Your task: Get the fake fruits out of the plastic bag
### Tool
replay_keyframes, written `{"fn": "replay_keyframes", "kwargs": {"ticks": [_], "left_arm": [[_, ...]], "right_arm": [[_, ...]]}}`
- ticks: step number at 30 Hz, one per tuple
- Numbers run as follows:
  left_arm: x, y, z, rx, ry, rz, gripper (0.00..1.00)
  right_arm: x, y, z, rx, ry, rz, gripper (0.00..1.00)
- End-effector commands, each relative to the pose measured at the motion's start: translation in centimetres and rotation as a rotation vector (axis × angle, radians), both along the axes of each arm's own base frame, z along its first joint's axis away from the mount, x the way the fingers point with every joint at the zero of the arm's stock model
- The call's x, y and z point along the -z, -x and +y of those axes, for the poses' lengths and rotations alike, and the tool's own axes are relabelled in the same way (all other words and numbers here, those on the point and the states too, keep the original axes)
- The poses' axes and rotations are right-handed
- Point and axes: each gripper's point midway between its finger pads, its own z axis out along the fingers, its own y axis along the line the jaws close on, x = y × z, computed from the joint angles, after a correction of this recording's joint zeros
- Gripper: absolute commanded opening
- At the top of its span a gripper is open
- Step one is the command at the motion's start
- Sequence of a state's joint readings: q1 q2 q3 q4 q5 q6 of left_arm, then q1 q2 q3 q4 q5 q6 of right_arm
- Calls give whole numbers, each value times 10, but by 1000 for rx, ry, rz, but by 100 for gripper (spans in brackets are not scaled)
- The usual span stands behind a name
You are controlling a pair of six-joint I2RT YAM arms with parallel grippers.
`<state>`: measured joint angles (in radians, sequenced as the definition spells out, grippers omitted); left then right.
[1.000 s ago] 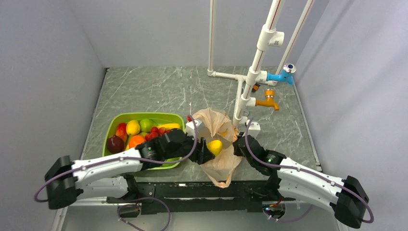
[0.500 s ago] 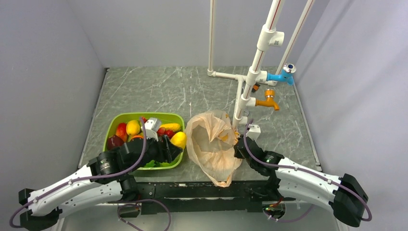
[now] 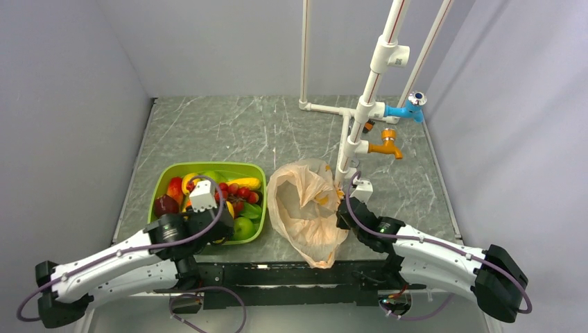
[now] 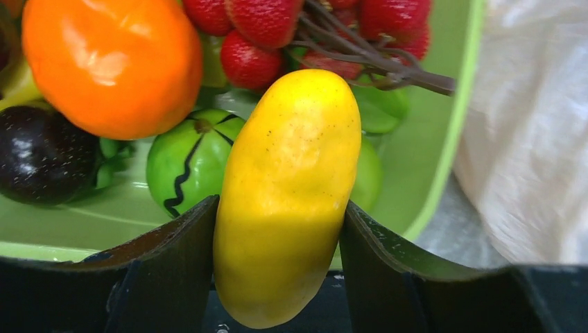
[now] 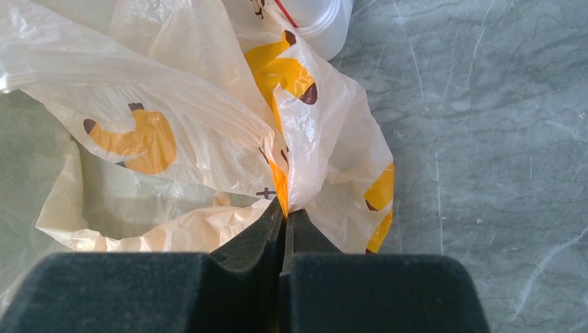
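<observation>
Over green plastic tub (image 3: 208, 164): left gripper (image 4: 277, 215) clamps glossy yellow oblong fake fruit (image 4: 291, 159), not yet released. Right of tub: right gripper (image 5: 284, 211) pinches crinkly peach plastic bag (image 3: 305, 208); remaining contents indiscernible.

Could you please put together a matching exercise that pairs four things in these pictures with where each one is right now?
Things:
1. yellow fruit
2. plastic bag
3. striped green fruit
4. orange tap

Places:
a. pinched in the right gripper
b. lying in the green tub
c. clamped in the left gripper
d. fixed to the white pipe

Pairs: 1-c, 2-a, 3-b, 4-d.
</observation>
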<state>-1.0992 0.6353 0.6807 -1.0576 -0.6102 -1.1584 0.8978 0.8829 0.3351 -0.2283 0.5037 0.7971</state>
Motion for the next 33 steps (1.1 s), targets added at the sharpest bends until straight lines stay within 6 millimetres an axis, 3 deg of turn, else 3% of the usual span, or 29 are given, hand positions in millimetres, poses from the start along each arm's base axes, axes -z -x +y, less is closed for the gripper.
{"fn": "replay_keyframes", "kwargs": {"ticks": [1,8,12,16,19,23,27,33], "left_arm": [[6,-11,12,-129,-112,0,0],[1,-35,-6,-125,-282,10,0],[17,-45,-12,-126,-294,77,0],[29,-43,-13,-149,-246,103,3],[37,-35,-10,-149,-198,111,10],[41,-26,-6,-148,-145,119,30],[35,-22,-6,-132,-98,109,69],[17,-22,-9,-92,-63,77,92]], "right_arm": [[-12,-7,9,6,-51,-32,1],[-15,-9,10,8,-47,-32,0],[-15,-8,8,21,-47,-29,0],[-14,-7,3,28,-41,-37,0],[-14,-7,2,29,-43,-43,1],[-14,-9,6,20,-44,-42,1],[-11,-10,11,9,-34,-21,0],[-11,-9,13,1,-33,-12,0]]}}
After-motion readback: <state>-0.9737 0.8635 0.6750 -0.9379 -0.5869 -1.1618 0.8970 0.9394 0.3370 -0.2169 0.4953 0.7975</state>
